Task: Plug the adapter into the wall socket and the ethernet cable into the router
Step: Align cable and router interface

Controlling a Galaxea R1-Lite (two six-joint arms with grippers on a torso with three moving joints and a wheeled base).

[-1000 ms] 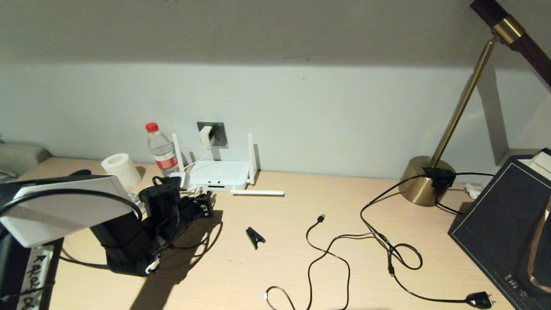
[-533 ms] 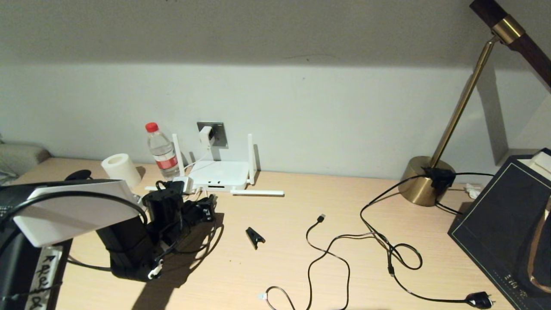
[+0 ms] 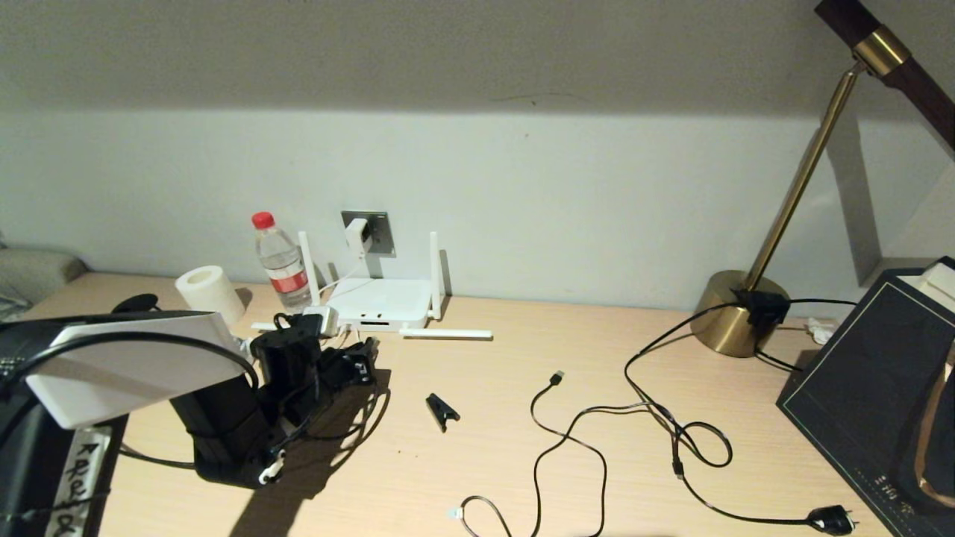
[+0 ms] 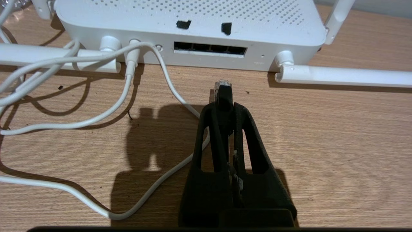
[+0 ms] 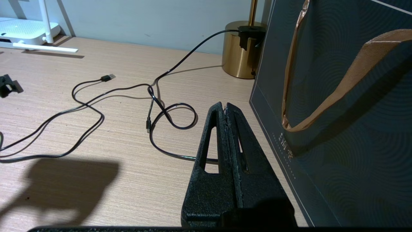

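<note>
Left end effector [image 4: 222, 108] pinching ethernet cable [image 4: 222, 93], near router [image 4: 190, 29]

White adapter [image 3: 357, 234] sits in the grey wall socket [image 3: 379, 230]; ethernet cable [image 4: 223, 93] tip faces the white router [image 4: 193, 24], apart.

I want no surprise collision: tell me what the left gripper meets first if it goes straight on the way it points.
The left gripper, shut on the ethernet cable, points at the router. Straight on, the clear connector tip would likely meet the router's dark port slot first; bare desk lies between. The exact port is hard to judge.
</note>
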